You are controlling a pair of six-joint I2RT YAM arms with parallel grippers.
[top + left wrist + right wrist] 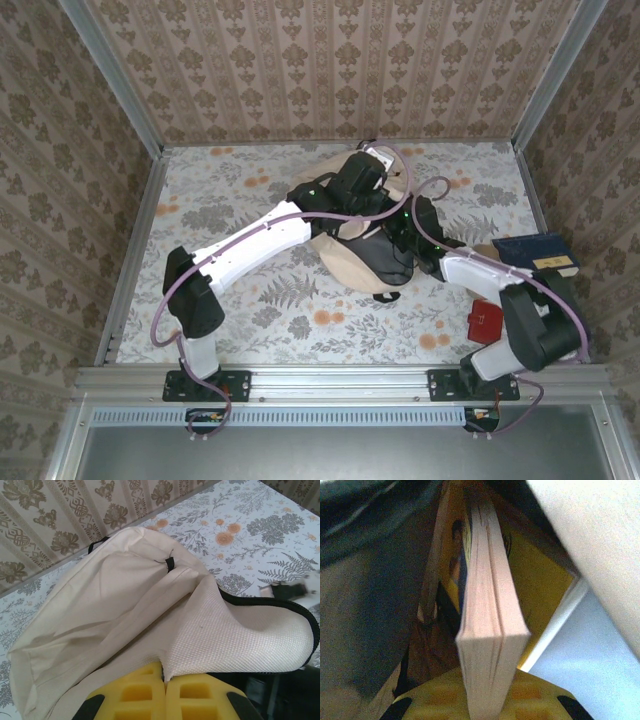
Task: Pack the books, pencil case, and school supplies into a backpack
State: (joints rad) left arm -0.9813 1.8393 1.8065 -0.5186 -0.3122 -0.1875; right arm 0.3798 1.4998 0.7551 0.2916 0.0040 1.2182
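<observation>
Backpack (345, 262) from above, book (490, 610) in right hand (485, 702)

No text, brand, number or sign can be read anywhere. The navy book (528, 247) at the right of the top view carries a small tan label (556, 263), and the backpack (100, 620) has a small black tab (170, 564) sewn on, but both are too small to show letters. In the right wrist view the pale-edged book (490, 630) presents its page edges, and the yellow cover (540, 580) beside it bears dark print too blurred to read.
</observation>
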